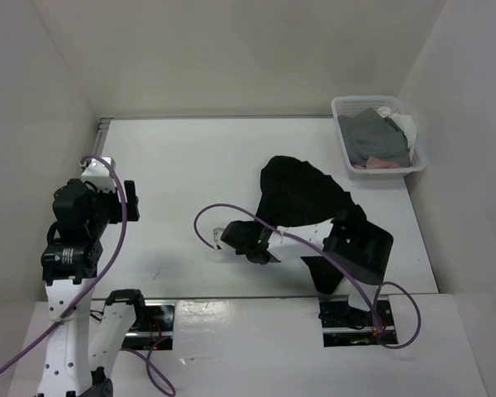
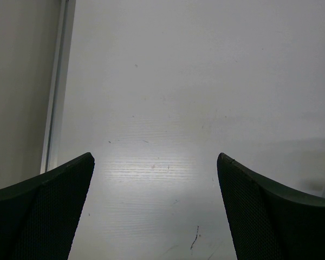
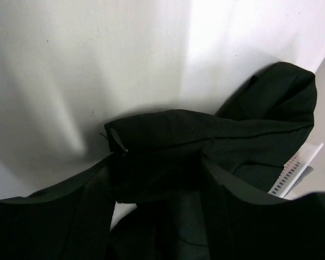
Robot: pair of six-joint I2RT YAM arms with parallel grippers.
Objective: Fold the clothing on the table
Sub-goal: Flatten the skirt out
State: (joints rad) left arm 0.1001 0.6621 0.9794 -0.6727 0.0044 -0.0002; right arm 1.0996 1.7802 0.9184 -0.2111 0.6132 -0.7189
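Skirt bunched on table, right tool straddling its edge — grip unclear, left tool spread

Table lies bare left of the skirt; basket blocks far-right corner.

Top view: the right arm covers the near part of the clothing towards the table's near right edge. The left arm's elbow is cut off by the lower picture edge. In the basket at the far right corner, the grey garment hides most of the pink cloth.

Right wrist view: the right gripper is black against black fabric, so its grip on the fold cannot be told. Its fingers run off the bottom edge. The label's print is too small to read.

Left wrist view: only the tips of the left gripper show.
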